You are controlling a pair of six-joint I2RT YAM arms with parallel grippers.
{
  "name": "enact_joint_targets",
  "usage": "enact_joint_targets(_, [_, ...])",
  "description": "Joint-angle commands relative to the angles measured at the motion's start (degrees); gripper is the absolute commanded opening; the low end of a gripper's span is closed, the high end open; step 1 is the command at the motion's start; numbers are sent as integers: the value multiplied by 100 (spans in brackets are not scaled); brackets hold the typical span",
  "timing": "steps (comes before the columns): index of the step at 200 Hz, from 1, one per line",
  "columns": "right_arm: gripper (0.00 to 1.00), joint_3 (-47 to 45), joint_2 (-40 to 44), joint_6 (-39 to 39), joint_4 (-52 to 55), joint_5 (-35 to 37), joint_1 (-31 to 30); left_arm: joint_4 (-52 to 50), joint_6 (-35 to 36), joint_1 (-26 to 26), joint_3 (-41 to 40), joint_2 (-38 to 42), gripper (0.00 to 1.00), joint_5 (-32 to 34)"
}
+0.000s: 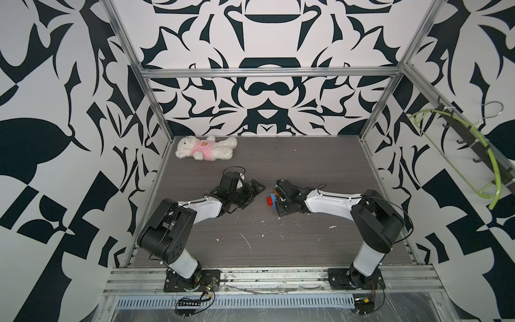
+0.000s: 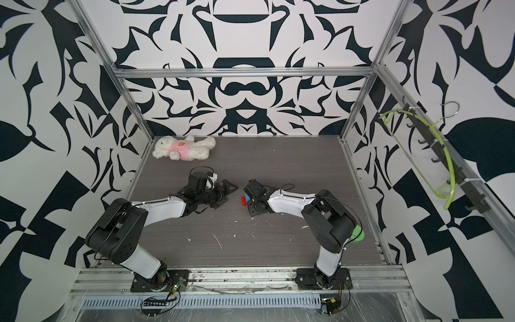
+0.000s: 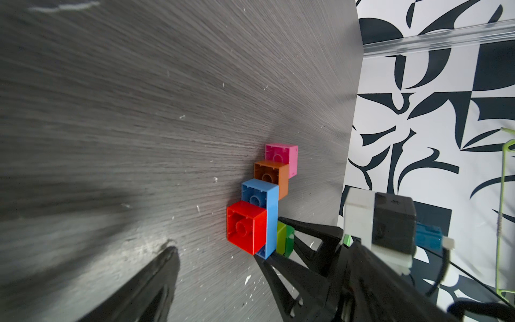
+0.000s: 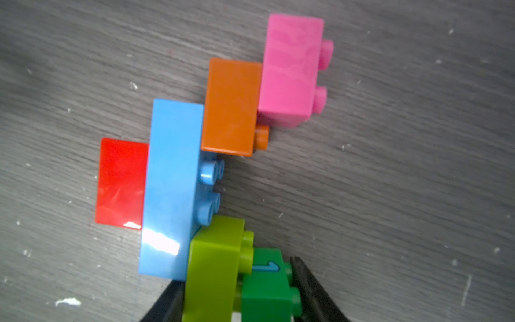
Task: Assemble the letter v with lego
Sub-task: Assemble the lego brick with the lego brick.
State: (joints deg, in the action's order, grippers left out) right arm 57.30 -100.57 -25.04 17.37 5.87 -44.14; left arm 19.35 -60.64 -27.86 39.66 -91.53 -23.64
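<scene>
- Grey wood-grain counter [image 1: 306, 167] carries the lego chain [image 1: 271, 200] near its middle. The chain lies on its side between the two arms.
- From one end, the chain steps down from a pink brick [image 4: 289, 69] to an orange brick [image 4: 231, 106] to a long blue brick [image 4: 172, 181].
- A lime brick [image 4: 211, 267] and a green brick [image 4: 264, 290] run off the blue brick's other end, forming the bend.
- A red brick [image 4: 121, 181] sits on the blue brick's stud-free face.
- The right end effector [image 4: 237, 278] straddles the lime and green bricks. One of its black fingers [image 4: 309, 284] touches the green studs. I cannot tell whether it is squeezing them.
- The left end effector [image 1: 255, 195] is spread wide and holds nothing. It is near the chain's red side without touching it.
- A white bear [image 1: 206, 149] in a pink top lies at the back of the counter on the robot's left, well apart from the chain.
</scene>
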Motion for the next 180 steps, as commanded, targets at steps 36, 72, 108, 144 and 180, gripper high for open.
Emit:
enact_joint_targets(36, [51, 292, -75, -186, 153, 202, -43, 33, -1, 27, -158, 73, 99, -70])
enact_joint_targets(72, [51, 378, -100, -127, 263, 140, -59, 46, 9, 39, -176, 73, 99, -64])
enact_joint_targets(108, [44, 423, -190, -64, 316, 108, -58, 83, 9, 52, -212, 73, 99, -76])
enact_joint_targets(144, [38, 431, -243, -45, 330, 107, -57, 95, 9, 74, -258, 109, 99, -67])
enact_joint_targets(180, [30, 432, -260, -28, 339, 117, -67, 103, 8, 92, -299, 135, 99, -61])
